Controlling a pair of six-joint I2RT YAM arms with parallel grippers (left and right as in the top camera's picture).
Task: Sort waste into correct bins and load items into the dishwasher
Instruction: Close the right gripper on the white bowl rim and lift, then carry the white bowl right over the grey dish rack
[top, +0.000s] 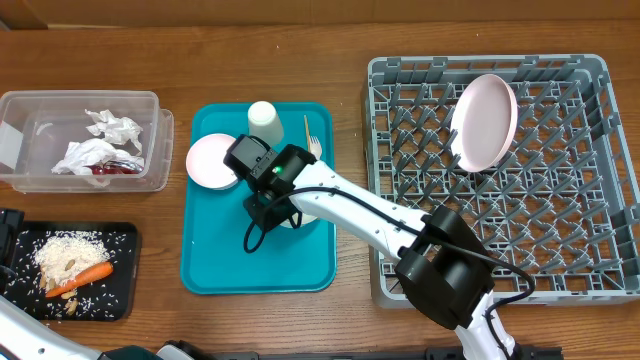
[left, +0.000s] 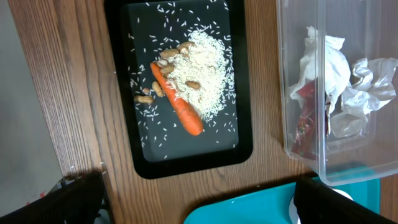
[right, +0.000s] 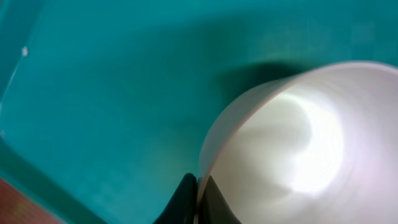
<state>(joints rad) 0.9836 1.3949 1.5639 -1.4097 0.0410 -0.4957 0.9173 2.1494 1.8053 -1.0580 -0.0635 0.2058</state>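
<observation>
On my right wrist feed, the teal tray fills nearly the whole frame. A white bowl takes up the right side, its thin rim curving up from the bottom centre, its glossy inside catching a bright glare. I see the two dark fingertips of the right gripper at the bottom edge, pinched together on that rim, one tip outside the wall and one inside. A dark shadow lies on the tray just above the bowl. The tray's raised edge runs across the lower left corner, with a sliver of brown table beyond.
</observation>
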